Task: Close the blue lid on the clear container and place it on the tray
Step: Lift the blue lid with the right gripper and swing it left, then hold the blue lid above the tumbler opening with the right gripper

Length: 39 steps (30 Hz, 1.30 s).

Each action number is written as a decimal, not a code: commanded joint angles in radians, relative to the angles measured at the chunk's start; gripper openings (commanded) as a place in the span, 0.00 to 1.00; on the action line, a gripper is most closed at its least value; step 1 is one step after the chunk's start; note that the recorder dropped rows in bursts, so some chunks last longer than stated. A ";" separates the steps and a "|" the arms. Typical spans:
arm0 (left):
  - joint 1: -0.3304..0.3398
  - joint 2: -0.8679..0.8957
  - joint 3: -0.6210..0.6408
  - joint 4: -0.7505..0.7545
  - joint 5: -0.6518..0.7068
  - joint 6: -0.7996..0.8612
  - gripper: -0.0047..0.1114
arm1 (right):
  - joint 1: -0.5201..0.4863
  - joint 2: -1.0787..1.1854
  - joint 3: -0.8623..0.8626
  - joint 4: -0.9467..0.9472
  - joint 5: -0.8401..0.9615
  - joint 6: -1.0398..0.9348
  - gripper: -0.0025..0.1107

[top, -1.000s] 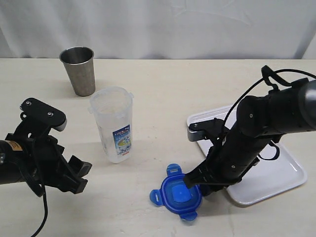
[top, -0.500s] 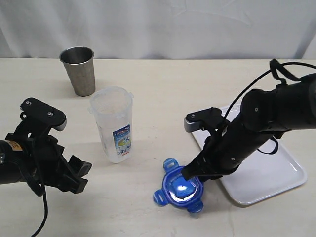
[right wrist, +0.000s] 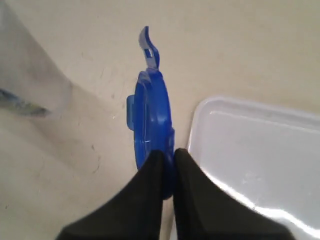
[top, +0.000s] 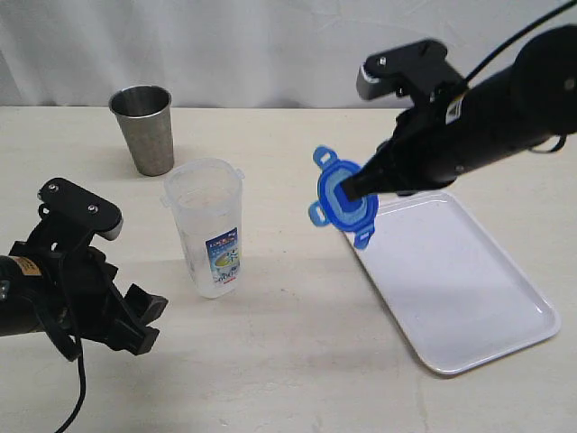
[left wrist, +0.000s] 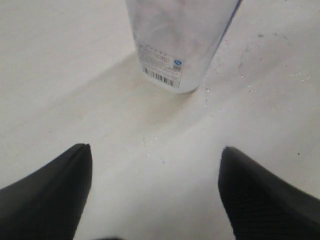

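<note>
The blue lid (top: 343, 197) hangs on edge in the air above the far-left corner of the white tray (top: 469, 298), pinched by my right gripper (top: 353, 191). From the right wrist the lid (right wrist: 152, 125) shows edge-on between the shut black fingers (right wrist: 192, 200), one flap pointing away, the tray (right wrist: 260, 145) beside it. The clear container (top: 206, 225) stands upright and uncovered left of centre, its printed label facing the camera. My left gripper (top: 144, 323) rests low at the near left, open and empty; its wrist view looks at the container's base (left wrist: 180, 40) a short way beyond the tips.
A grey steel cup (top: 144, 128) stands upright behind the container at the far left. A white curtain backs the table's far edge. Bare tabletop lies between the container and the tray.
My right gripper closed on the lid on the table near the tray and lifted it up and away from the front edge, tilting it on edge. The left arm has stayed still.
</note>
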 commanded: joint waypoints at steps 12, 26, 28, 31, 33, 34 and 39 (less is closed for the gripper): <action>0.003 -0.007 0.003 0.029 -0.039 0.018 0.62 | 0.245 0.159 -0.417 -0.589 0.278 0.346 0.06; 0.003 -0.007 0.003 0.027 -0.033 0.021 0.62 | 0.379 0.345 -0.700 -0.589 0.521 0.359 0.06; 0.003 -0.007 0.003 0.027 -0.033 0.021 0.62 | 0.398 0.345 -0.708 -0.591 0.517 0.359 0.06; 0.003 -0.007 0.003 0.027 -0.033 0.021 0.62 | 0.420 0.345 -0.719 -0.591 0.520 0.359 0.06; 0.003 -0.007 0.003 0.027 -0.033 0.021 0.62 | 0.429 0.345 -0.719 -0.586 0.521 0.359 0.06; 0.003 -0.007 0.003 0.027 -0.033 0.021 0.62 | 0.430 0.345 -0.719 -0.586 0.528 0.359 0.06; 0.003 -0.007 0.003 0.027 -0.033 0.021 0.62 | 0.430 0.345 -0.719 -0.539 0.541 0.358 0.06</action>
